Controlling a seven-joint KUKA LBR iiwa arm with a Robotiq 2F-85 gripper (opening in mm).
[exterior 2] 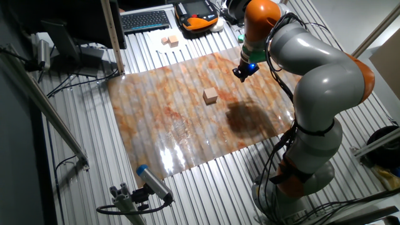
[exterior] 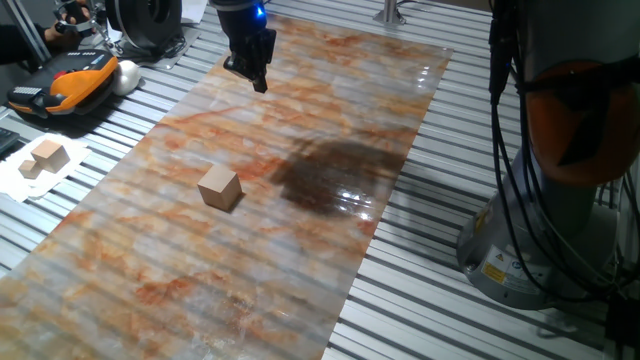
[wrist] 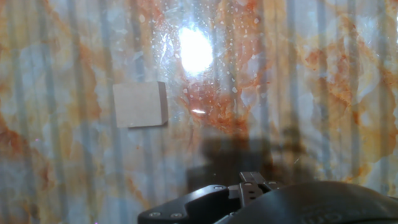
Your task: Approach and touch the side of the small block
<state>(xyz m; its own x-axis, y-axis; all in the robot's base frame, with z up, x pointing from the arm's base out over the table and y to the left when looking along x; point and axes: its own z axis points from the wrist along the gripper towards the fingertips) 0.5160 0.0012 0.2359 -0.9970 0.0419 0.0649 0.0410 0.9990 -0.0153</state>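
The small block (exterior: 219,187) is a plain light-tan wooden cube resting on the marbled orange-grey mat (exterior: 180,270). It also shows in the other fixed view (exterior 2: 210,95) and at the left of the hand view (wrist: 140,104). My gripper (exterior: 260,84) hangs above the far end of the mat, well apart from the block and touching nothing; it also shows in the other fixed view (exterior 2: 240,74). Its fingers look closed together to a point and hold nothing. In the hand view only the dark gripper body shows at the bottom edge.
A pair of pale wooden blocks lies on white paper (exterior: 42,158) off the mat's left side. An orange-black device (exterior: 65,85) and a keyboard (exterior 2: 145,20) lie beyond. A dark patch (exterior: 330,175) marks the mat. The robot base (exterior: 560,200) and its cables stand at the right.
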